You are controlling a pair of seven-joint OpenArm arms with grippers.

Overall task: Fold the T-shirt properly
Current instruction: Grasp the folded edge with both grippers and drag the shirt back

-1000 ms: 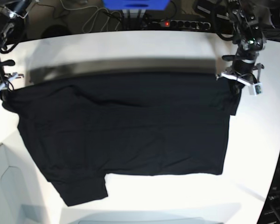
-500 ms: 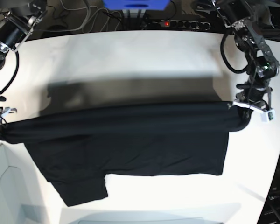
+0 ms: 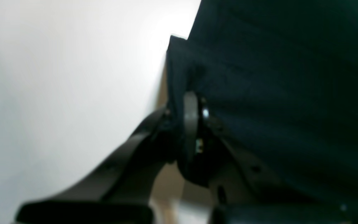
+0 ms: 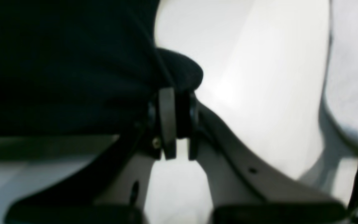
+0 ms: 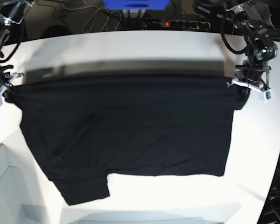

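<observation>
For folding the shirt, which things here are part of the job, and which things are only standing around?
Part of the job:
- T-shirt, black, spread on the white table
- left end effector, shut on one top corner of it
- right end effector, shut on the other top corner

Only standing around:
- power strip behind the table
- blue box
- loose cables

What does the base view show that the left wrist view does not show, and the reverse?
Only the base view shows the whole spread T-shirt, both arms, the right gripper at the far corner, and the power strip behind the table. Only the left wrist view shows up close how the left gripper pinches the cloth, jaws shut on a fold. Both show the black shirt, the white table and the left gripper holding one corner.
</observation>
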